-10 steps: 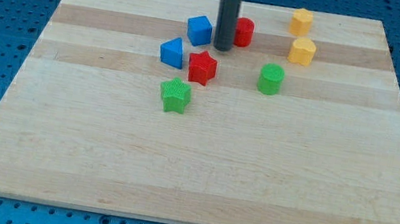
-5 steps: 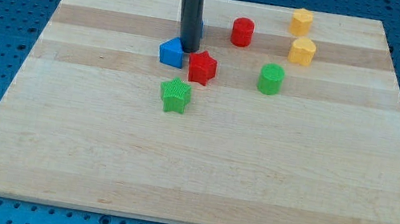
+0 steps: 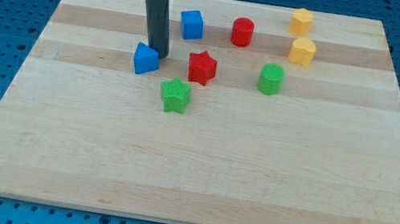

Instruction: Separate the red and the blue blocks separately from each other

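My tip (image 3: 156, 54) stood touching the blue block (image 3: 144, 60) on its right side. A red star (image 3: 202, 67) lay further right, apart from it. A blue cube (image 3: 191, 24) sat above, with a red cylinder (image 3: 242, 32) to its right. A green star (image 3: 176, 95) lay below these. A green cylinder (image 3: 270, 79) and two yellow blocks (image 3: 302, 21) (image 3: 302, 51) occupied the board's (image 3: 197, 177) upper right.

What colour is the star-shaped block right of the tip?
Red: the red star block, camera view, right of my tip.
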`<action>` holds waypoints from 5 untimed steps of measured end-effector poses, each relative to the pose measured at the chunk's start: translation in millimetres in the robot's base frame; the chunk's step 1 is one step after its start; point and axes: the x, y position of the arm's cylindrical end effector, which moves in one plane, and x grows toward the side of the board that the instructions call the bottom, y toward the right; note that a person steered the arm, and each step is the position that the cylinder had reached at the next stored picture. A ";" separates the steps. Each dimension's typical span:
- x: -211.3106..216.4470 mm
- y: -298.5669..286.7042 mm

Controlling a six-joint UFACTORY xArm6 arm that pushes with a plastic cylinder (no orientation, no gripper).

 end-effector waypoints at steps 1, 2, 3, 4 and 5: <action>13.9 -0.3; 17.6 -1.9; 18.0 -7.9; 24.7 -6.2; 35.9 25.8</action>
